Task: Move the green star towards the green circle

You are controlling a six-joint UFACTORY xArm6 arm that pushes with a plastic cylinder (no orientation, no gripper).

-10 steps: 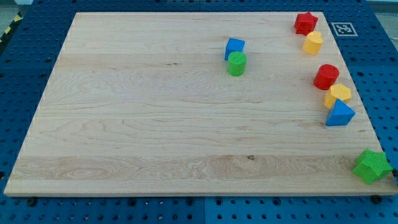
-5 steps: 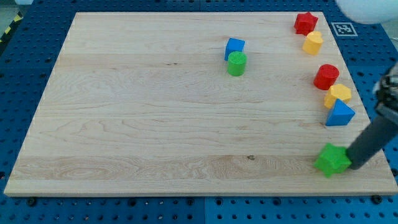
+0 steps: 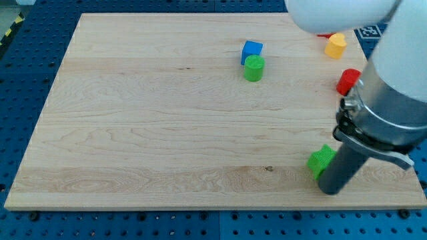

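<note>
Green star (image 3: 321, 160) pushed further left, my tip (image 3: 329, 189) touching it, end effector in view, one green circle (image 3: 253, 68), one blue block (image 3: 251, 49).

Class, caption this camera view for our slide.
My tip pushes the green star across the board toward the green circle.

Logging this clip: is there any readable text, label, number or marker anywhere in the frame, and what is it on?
No words, brands or numbers can be read anywhere in the camera view.
The only sign is a black-and-white square marker, partly hidden by the arm, on the blue pegboard past the wooden board's top right corner; it carries a pattern, not letters.
The blocks carry no print, the green star and green circle included.
</note>
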